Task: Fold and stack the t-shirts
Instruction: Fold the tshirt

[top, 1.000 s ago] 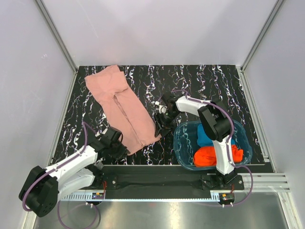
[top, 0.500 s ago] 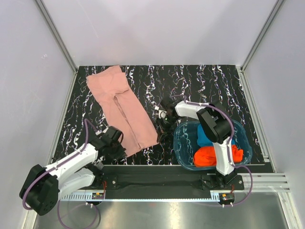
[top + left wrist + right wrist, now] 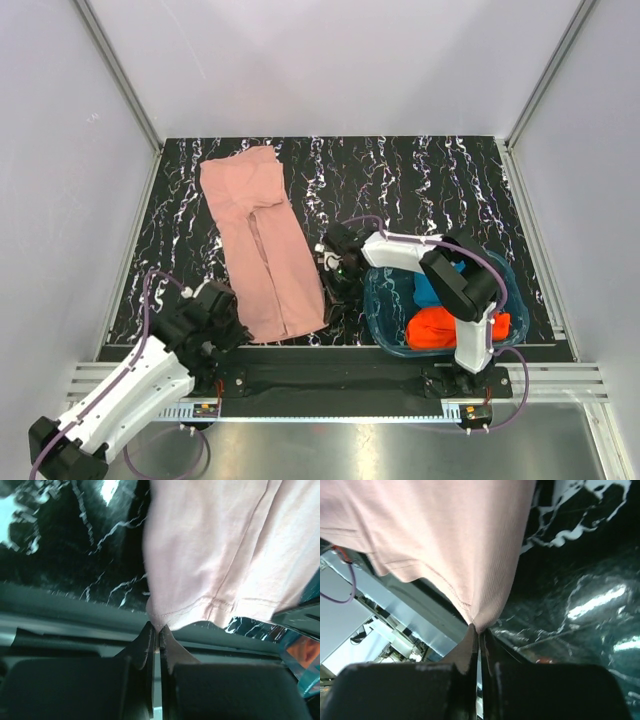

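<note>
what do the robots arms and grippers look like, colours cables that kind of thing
The left arm and right arm have smooth white links and chunky black joints. A thin purple cable loops along each. The left gripper and right gripper are black, their fingers tapering to narrow tips.

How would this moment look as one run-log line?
left jaws: shut on pink shirt hem | right jaws: shut on same hem | blue shirt, orange shirt: in tub

Robot lab test cell, black marble-patterned table [image 3: 430, 170] boxed in by plain white wall panels [image 3: 330, 60] on aluminium frame posts [image 3: 118, 75], mounting plate [image 3: 330, 385] along the table's near edge carrying two robot arms [image 3: 135, 380], purple cabling [image 3: 148, 300] beside it.
</note>
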Robot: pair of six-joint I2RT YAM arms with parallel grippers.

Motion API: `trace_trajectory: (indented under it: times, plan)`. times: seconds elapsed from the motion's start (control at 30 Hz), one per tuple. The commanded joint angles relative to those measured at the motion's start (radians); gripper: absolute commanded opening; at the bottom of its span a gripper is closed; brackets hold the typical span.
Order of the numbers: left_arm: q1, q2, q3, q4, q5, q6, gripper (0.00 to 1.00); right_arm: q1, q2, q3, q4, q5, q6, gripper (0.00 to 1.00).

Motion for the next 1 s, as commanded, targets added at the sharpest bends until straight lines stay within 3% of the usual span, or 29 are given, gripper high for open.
trace_trajectory:
  times: [0.0,0.13,0.2,0.37,0.5,0.77,0.97]
  plan:
    - [-0.004,-0.022,0.068,-0.078,-0.001,-0.041,0.00,0.003,-0.078,0.065,-0.039,0.012,0.030,0.00]
    - [-0.001,0.058,0.199,-0.125,-0.064,-0.029,0.06,-0.012,-0.012,0.301,-0.168,0.036,-0.029,0.00]
    - [0.014,0.131,0.285,-0.137,-0.103,-0.006,0.13,-0.046,0.040,0.427,-0.226,0.030,-0.036,0.00]
    - [0.218,0.277,0.394,-0.081,-0.084,0.170,0.14,-0.126,0.178,0.683,-0.328,-0.006,-0.058,0.00]
    - [0.369,0.415,0.450,0.019,-0.026,0.272,0.07,-0.147,0.351,0.954,-0.377,-0.031,-0.101,0.00]
    - [0.514,0.702,0.603,0.149,0.010,0.427,0.00,-0.187,0.494,1.136,-0.264,-0.037,-0.087,0.00]
    - [0.576,0.759,0.683,0.194,0.013,0.485,0.00,-0.208,0.511,1.173,-0.165,-0.065,-0.083,0.00]
